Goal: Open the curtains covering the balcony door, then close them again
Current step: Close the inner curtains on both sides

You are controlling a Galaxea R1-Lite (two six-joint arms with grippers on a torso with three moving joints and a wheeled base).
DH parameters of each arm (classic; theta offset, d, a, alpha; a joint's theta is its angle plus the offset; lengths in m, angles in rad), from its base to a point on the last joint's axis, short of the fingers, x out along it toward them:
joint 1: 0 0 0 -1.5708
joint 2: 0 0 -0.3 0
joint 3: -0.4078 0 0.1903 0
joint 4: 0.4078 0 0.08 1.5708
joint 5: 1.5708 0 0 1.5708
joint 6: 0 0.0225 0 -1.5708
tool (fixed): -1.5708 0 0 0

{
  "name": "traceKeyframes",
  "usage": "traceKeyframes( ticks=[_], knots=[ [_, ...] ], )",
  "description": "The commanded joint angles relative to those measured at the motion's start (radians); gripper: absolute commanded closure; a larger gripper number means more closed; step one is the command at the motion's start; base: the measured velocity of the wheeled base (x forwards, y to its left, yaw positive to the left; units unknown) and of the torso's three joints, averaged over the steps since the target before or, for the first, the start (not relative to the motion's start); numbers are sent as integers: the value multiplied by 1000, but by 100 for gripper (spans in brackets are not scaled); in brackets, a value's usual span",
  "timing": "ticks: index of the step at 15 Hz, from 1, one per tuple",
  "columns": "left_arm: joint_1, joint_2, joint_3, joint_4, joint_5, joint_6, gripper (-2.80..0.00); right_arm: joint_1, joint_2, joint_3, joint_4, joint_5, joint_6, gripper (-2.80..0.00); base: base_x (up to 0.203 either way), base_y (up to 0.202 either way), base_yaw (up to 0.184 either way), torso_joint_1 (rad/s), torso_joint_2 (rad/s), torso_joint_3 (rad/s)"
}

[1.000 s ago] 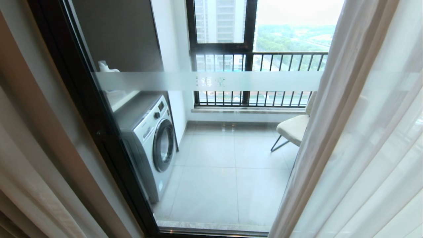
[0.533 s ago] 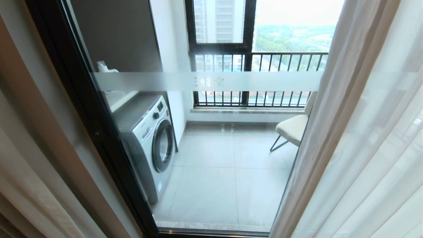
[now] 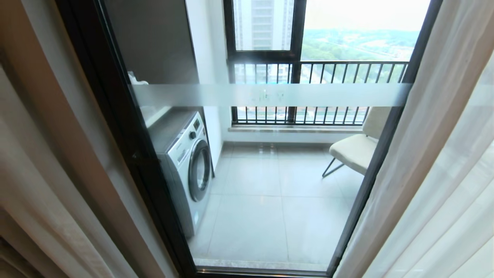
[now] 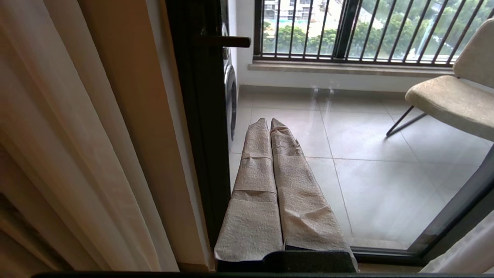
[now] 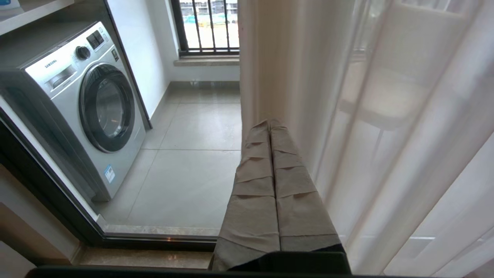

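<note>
Cream-beige curtain panel (image 4: 58,116) is seen gathered at far left, just beside the left gripper (image 4: 270,122) on its outer side. Left gripper is wrapped in tan cloth, fingers pressed together, nothing held betw. them; it points at the glass of the balcony door (image 3: 270,173). Black door frame (image 4: 200,135) stands just left of the gripper, w/ the black handle (image 4: 225,41) above and ahead of the tips.

Thru the glass ahead: washing machine (image 3: 189,170) on the left of the balcony, tiled floor (image 3: 262,216) in the middle, a padded chair (image 3: 355,150) to the right, railed window (image 3: 316,92) at the back. Frosted band (image 3: 270,95) is seen running across the pane at mid height. A second black frame member (image 3: 370,173) is seen slanting down the right of the pane.

Right gripper (image 5: 270,122), likewise cloth-wrapped, is closed on nothing. Its tips are v. near the edge of the sheer white curtain layer (image 5: 386,135); contact can't be told. The sheer hangs just beside and right of this gripper, chair showing faintly thru it. Washing machine is well apart on this gripper's left.

Neither arm is seen in the head view.
</note>
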Motion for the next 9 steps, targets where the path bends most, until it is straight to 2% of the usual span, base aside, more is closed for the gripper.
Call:
traceKeyframes(
  ticks=[1, 9],
  knots=[
    [0, 0, 0, -1, 1, 0, 0, 0, 1, 0, 0, 0, 0, 0, 0, 186, 4, 7, 2, 7],
    [0, 0, 0, -1, -1, 1, 0, 0, 1, 0, 0, 0, 0, 0, 0, 192, 1, 3, 3, 2]
  ],
)
